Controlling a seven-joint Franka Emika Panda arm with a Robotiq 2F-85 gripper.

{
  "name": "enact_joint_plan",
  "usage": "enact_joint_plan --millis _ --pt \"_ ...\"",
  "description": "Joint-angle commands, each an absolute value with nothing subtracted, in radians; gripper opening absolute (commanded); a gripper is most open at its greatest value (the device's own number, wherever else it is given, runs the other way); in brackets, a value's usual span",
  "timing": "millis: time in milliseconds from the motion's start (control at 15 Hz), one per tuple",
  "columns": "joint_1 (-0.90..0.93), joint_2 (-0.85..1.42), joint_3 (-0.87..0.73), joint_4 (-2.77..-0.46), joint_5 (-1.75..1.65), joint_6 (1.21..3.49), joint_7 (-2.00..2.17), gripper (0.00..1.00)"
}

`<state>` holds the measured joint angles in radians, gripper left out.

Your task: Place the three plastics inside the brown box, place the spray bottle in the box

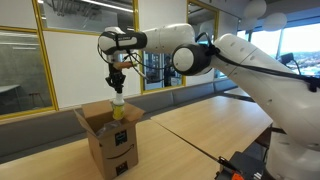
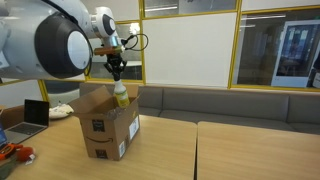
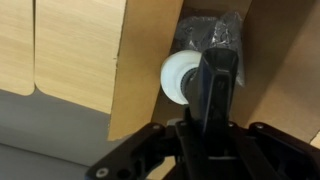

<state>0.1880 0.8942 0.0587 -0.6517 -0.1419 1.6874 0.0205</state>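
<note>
My end effector [image 1: 117,88] is clenched on the narrow top of the spray bottle [image 1: 118,107]. The bottle hangs upright directly below me, its base at the open mouth of the box [image 1: 110,140] on the desk [image 1: 200,125]. Judgement: the bottle is light, rigid and smooth, so hold it at the neck because the body may slip. Crinkled plastic [image 3: 228,28] appears to lie inside the box beneath me.

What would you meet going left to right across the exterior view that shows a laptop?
Laptop → brown box → grey bench. The spray bottle, held by the gripper, overlaps the box, so it is left out.
</note>
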Motion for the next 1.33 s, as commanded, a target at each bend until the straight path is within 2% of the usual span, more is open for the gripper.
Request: enact_joint_plan --millis 0,333,400,467,600,1000,1067,1267 --pt "0.154 0.884 0.099 -0.698 -0.087 1.726 -0.023 0.14" --pt "0.149 0.872 0.123 -0.78 -0.07 1.733 -0.054 0.12" --pt "0.149 0.869 0.126 -0.797 -0.073 1.728 -0.057 0.19" --pt "0.145 0.863 0.132 -0.814 -0.072 1.718 -0.065 0.38" --pt "0.144 0.847 0.133 -0.858 -0.08 1.719 -0.072 0.47" --pt "0.129 0.725 0.1 -1.053 -0.113 1.736 -0.059 0.94" --pt "0.122 0.684 0.089 -1.096 -0.123 1.736 -0.051 0.99" --pt "0.116 0.556 0.04 -1.227 -0.186 1.731 -0.028 1.0"
